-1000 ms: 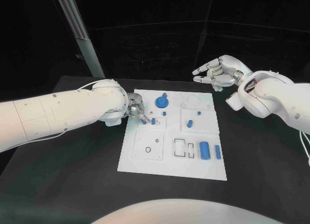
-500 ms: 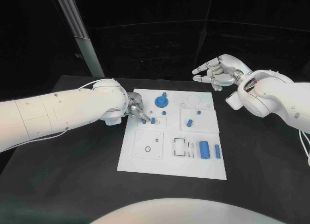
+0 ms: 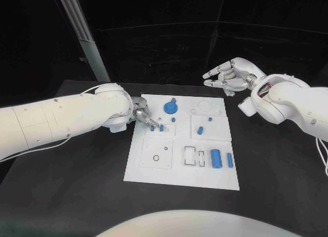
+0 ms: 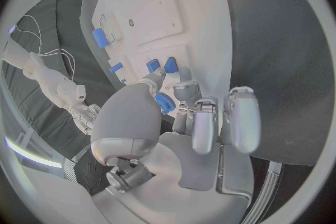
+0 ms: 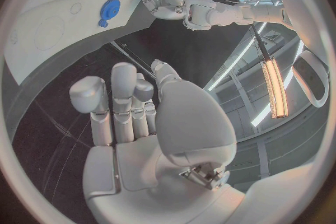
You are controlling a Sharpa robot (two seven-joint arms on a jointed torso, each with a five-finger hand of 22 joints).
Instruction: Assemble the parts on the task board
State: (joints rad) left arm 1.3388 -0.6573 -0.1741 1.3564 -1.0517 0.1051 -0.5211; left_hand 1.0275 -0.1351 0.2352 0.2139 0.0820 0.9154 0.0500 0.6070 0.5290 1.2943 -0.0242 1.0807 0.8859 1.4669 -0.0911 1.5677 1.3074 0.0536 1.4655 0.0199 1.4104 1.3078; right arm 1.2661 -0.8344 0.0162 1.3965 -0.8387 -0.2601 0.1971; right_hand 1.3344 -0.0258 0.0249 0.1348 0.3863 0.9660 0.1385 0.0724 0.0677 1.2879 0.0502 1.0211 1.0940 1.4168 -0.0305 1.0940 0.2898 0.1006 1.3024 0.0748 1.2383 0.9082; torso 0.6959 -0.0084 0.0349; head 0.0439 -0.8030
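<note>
Now the left silver hand [image 3: 143, 114] hovers over the upper left part of the flat white task board [image 3: 182, 173] on the black table [image 3: 78, 187], with nothing between thumb and fingertips. Two short blue pegs [image 3: 156, 128] stand just beside it on the board. A round blue gear-shaped part [image 3: 170, 106] sits further back, and a blue cylinder [image 3: 216, 158] lies near the board's right edge. The right silver hand [image 3: 231, 76] hovers beyond the board's far right corner, fingers curled, holding nothing.

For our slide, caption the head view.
Left hand at small blue parts on the white task board; right hand raised.
</note>
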